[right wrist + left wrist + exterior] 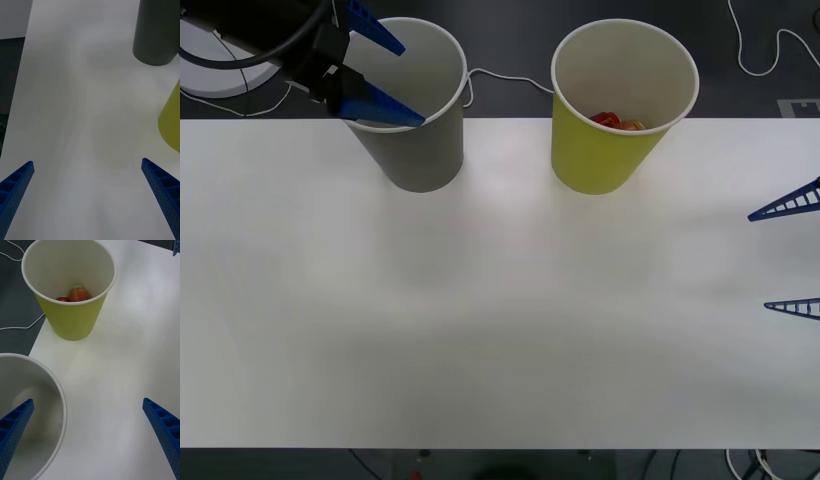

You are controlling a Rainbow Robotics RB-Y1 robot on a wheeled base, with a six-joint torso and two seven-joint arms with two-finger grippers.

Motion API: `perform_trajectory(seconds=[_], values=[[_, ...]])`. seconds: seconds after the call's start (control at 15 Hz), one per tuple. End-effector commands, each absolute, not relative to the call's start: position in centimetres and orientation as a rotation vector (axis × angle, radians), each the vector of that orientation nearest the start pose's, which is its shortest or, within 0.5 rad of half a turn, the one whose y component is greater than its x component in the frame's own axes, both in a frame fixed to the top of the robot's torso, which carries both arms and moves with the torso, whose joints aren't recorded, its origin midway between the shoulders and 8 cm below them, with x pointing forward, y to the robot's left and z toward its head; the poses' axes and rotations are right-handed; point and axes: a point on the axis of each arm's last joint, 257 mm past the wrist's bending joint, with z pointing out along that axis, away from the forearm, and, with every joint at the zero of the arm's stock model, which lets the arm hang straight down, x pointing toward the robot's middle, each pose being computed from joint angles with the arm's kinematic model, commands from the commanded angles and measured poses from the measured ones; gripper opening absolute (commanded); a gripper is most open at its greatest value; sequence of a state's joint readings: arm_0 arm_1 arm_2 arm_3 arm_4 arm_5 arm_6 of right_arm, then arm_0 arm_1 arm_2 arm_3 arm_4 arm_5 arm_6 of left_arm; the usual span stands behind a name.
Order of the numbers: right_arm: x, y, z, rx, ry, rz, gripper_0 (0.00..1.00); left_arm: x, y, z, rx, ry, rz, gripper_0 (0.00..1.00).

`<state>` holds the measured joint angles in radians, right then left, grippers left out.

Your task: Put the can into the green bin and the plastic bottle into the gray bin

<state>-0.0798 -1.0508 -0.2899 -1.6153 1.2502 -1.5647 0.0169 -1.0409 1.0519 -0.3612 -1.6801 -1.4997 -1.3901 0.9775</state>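
Observation:
The can (617, 122) lies inside the green bin (610, 150) at the back of the table; in the left wrist view the can's (77, 294) gold top and red side show at the bottom of the green bin (71, 320). The gray bin (420, 150) stands to its left. My left gripper (412, 85) hangs open over the gray bin's rim (56, 390), with nothing between its fingers. A pale blurred patch lies deep in the gray bin; I cannot make out the plastic bottle. My right gripper (760, 261) stays open and empty at the table's right edge.
The white table (500, 320) runs wide and bare in front of both bins. White cables (505, 78) trail over the dark floor behind the table. In the right wrist view the gray bin (157, 33) and green bin (171, 120) stand off to one side.

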Motion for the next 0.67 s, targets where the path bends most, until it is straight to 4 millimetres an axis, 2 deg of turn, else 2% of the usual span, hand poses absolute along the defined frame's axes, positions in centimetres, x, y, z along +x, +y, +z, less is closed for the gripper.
perform_trajectory(seconds=[0.07, 0.27, 0.67], values=[[36.4, -32.1, -13.2, -1.67, 1.524, 0.392, 1.0, 46.8, 16.1, 1.0, 1.529, 1.769, -0.267, 1.0], [36.4, -32.1, -13.2, -1.67, 1.524, 0.392, 1.0, 45.3, 19.2, -0.9, 1.562, 1.728, -0.24, 1.0], [36.4, -32.1, -13.2, -1.67, 1.524, 0.392, 1.0, 42.4, 24.0, -4.7, 1.699, 1.661, -0.172, 1.0]])
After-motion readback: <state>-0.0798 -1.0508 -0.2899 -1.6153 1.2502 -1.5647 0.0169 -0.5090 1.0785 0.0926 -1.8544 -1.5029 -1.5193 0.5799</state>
